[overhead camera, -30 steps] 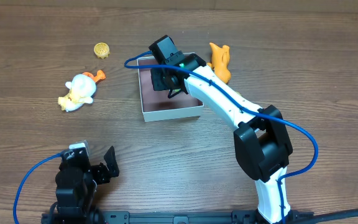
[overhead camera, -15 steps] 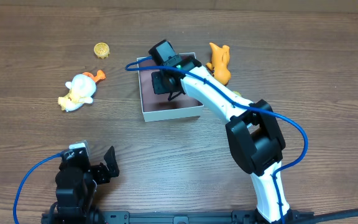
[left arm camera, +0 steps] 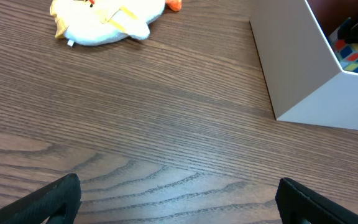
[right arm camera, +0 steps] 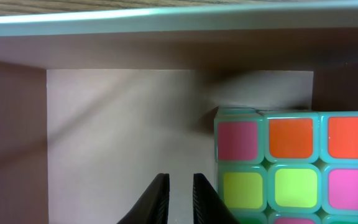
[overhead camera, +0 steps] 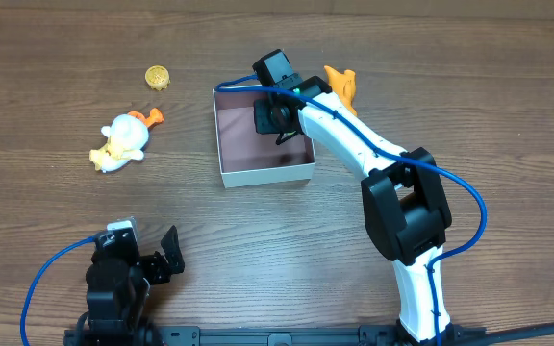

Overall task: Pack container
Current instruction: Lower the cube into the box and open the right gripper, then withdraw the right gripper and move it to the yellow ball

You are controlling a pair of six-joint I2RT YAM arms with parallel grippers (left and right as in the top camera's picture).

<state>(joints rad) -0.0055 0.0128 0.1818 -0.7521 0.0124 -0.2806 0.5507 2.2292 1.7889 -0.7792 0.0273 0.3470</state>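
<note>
My right pincer point(overhead camera: 275, 120) hung inside the container point(overhead camera: 267, 176), at its far right corner, jaws clenched on nothing. The container sat mid-table point(overhead camera: 46, 221), nearer the far edge. A colour cube point(right arm camera: 278, 168) lay on its floor just beside my fingertips, up against the wall. My left pincer point(left arm camera: 179, 198) stood released, jaws wide, by the table's near edge, well apart from the container.

white square container point(overhead camera: 267, 176), open-topped, mid-table

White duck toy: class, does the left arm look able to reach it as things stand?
Probably yes: only bare table lies between the duck toy and the open left end effector.
</note>
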